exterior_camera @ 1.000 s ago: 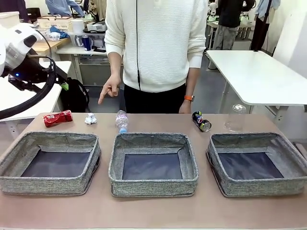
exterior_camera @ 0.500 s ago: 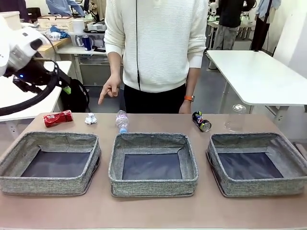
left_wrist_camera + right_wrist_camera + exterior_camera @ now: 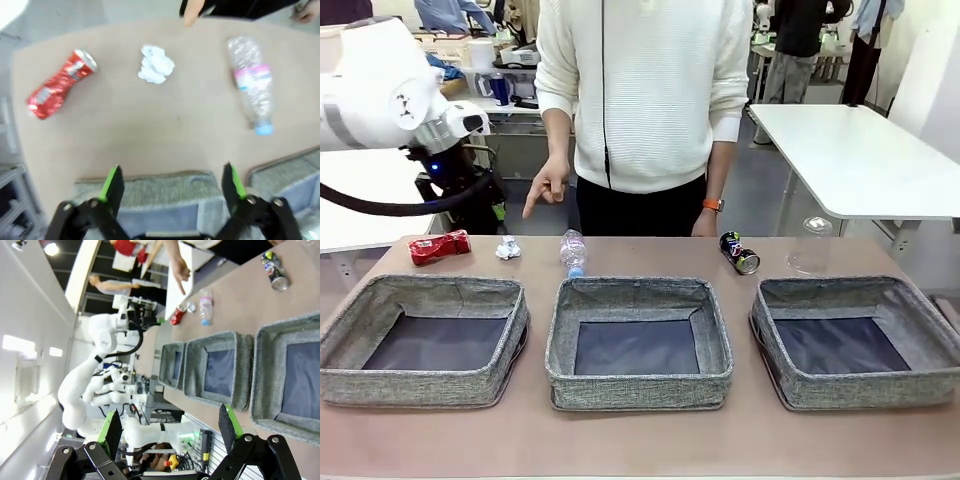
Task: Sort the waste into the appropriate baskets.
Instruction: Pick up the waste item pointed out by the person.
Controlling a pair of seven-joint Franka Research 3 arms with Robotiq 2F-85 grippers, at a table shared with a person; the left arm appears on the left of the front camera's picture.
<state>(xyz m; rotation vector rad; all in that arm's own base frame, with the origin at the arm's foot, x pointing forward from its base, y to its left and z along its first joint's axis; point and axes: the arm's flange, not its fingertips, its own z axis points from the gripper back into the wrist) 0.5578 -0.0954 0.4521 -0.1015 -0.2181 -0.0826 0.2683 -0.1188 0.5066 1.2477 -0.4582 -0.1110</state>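
1. Red metal can [image 3: 440, 246], crushed, lies at the far left of the table; its long axis runs roughly left to right, and its silver top points toward the wad.
2. Left gripper [image 3: 171, 173] hangs over the far wall of the left basket [image 3: 420, 385], jaws spread wide and empty.
3. Small white paper wad [image 3: 508, 247] sits just right of the can, apart from it.
4. Small clear plastic bottle [image 3: 574, 252] lies on its side with its long axis far to near, blue cap toward the middle basket [image 3: 640, 388]. A person's hand [image 3: 548, 190] points a finger downward beyond it.
5. Dark printed can [image 3: 741, 253] lies on its side, silver end aimed at the right basket [image 3: 860, 390].
6. Clear plastic cup [image 3: 811, 246] stands beyond that basket.
7. Right gripper [image 3: 170, 414] is held off the table, jaws wide apart, gripping nothing.
8. The brown table [image 3: 640, 440] is plain and matte; a white table [image 3: 860, 150] stands behind at right.
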